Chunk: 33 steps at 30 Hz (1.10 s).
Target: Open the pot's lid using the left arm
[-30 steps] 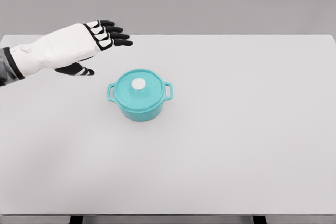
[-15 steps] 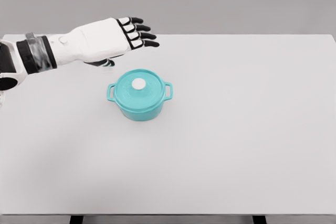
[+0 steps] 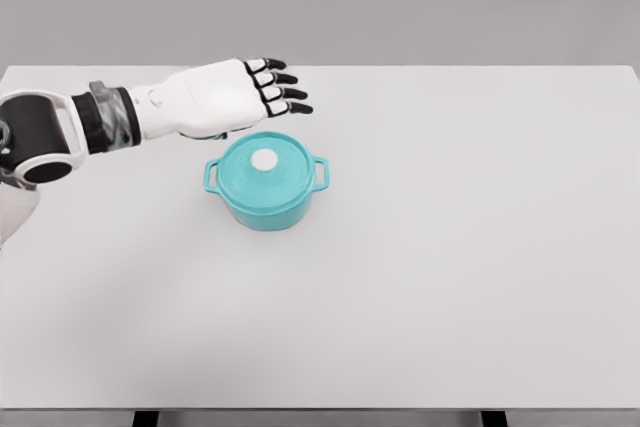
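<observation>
A teal pot (image 3: 266, 201) with two side handles stands on the white table (image 3: 460, 247), left of the middle. Its teal lid (image 3: 264, 171) sits shut on it, with a white round knob (image 3: 264, 159) in the centre. My left hand (image 3: 262, 97) hovers just behind and above the pot, palm down, its black-tipped fingers (image 3: 283, 93) stretched out to the right and holding nothing. The hand's lower edge stops just short of the lid's far rim in the picture; it does not touch it. The thumb is mostly hidden under the palm.
The table's far edge runs just behind the hand, against a grey wall. The left forearm (image 3: 60, 132) comes in from the left edge.
The left hand has moved right and downward, closer to the pot, from the table's far left to just behind the lid. Pot and lid have not moved.
</observation>
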Each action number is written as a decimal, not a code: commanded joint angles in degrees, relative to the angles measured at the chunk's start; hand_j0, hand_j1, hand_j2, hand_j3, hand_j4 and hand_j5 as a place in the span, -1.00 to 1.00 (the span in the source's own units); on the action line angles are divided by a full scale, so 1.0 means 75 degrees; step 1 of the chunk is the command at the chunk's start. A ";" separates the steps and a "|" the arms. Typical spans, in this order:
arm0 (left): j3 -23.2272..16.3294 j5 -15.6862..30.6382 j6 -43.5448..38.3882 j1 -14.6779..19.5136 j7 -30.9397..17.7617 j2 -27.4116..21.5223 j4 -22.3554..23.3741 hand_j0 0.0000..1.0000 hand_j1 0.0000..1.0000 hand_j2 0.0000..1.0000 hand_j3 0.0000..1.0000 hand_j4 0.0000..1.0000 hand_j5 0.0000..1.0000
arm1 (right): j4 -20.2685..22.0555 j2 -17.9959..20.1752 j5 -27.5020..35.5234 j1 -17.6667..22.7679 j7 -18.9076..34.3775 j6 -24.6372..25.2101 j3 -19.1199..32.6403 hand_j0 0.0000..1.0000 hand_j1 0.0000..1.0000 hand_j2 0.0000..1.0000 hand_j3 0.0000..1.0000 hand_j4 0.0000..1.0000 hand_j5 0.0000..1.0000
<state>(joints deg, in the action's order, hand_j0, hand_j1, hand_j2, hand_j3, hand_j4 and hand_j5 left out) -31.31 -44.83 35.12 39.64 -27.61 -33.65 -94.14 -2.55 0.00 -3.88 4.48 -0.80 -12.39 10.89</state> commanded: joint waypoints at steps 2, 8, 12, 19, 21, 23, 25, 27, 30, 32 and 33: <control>-0.0196 -0.0069 -0.0016 -0.0012 0.0002 0.0057 0.0060 1.00 1.00 1.00 1.00 1.00 1.00 | 0.0011 0.0000 0.0002 0.0000 0.0001 0.0000 0.0002 1.00 1.00 1.00 1.00 1.00 1.00; -0.0454 -0.0058 -0.0016 -0.0012 0.0002 0.0057 0.0130 1.00 1.00 1.00 1.00 1.00 1.00 | 0.0000 0.0000 0.0002 0.0000 0.0001 0.0000 0.0002 1.00 1.00 1.00 1.00 1.00 1.00; -0.0524 -0.0011 -0.0016 0.0012 0.0002 0.0068 0.0165 1.00 1.00 1.00 1.00 1.00 1.00 | 0.0011 0.0000 0.0002 0.0000 0.0001 0.0000 0.0002 1.00 1.00 1.00 1.00 1.00 1.00; -0.0665 -0.0011 -0.0016 0.0023 0.0002 0.0162 0.0248 1.00 1.00 1.00 1.00 1.00 1.00 | 0.0000 0.0000 0.0002 0.0000 0.0001 0.0000 0.0002 1.00 1.00 1.00 1.00 1.00 1.00; -0.0688 -0.0034 -0.0016 0.0023 0.0002 0.0162 0.0248 1.00 1.00 1.00 1.00 1.00 1.00 | 0.0000 0.0000 0.0002 0.0000 0.0001 0.0000 0.0002 1.00 1.00 1.00 1.00 1.00 1.00; -0.0688 -0.0046 -0.0016 0.0023 0.0002 0.0162 0.0271 1.00 1.00 1.00 1.00 1.00 1.00 | 0.0000 0.0000 0.0002 0.0000 0.0001 0.0000 0.0002 1.00 1.00 1.00 1.00 1.00 1.00; -0.0747 -0.0058 -0.0016 0.0023 0.0002 0.0162 0.0271 1.00 1.00 1.00 1.00 1.00 1.00 | 0.0000 0.0000 0.0002 0.0000 0.0001 0.0000 0.0002 1.00 1.00 1.00 1.00 1.00 1.00; -0.0794 -0.0058 -0.0016 0.0023 0.0002 0.0162 0.0271 1.00 1.00 1.00 1.00 1.00 1.00 | 0.0000 0.0000 0.0002 0.0000 0.0001 0.0000 0.0002 1.00 1.00 1.00 1.00 1.00 1.00; -0.0794 -0.0058 -0.0016 0.0035 0.0002 0.0162 0.0283 1.00 1.00 1.00 1.00 1.00 1.00 | 0.0000 0.0000 0.0002 0.0000 0.0001 0.0000 0.0002 1.00 1.00 1.00 1.00 1.00 1.00; -0.0794 -0.0069 -0.0016 0.0035 0.0002 0.0115 0.0283 1.00 1.00 1.00 1.00 1.00 1.00 | 0.0011 0.0000 0.0002 0.0000 0.0001 0.0000 0.0002 1.00 1.00 1.00 1.00 1.00 1.00; -0.0805 -0.0069 -0.0016 0.0047 0.0002 0.0080 0.0283 1.00 1.00 1.00 1.00 1.00 1.00 | 0.0000 0.0000 0.0002 0.0000 0.0001 0.0000 0.0002 1.00 1.00 1.00 1.00 1.00 1.00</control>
<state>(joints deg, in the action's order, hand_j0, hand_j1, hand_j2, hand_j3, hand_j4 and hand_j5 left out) -37.32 -45.53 35.12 39.99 -27.63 -32.72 -92.03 -2.53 0.00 -3.89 4.48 -0.80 -12.39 10.89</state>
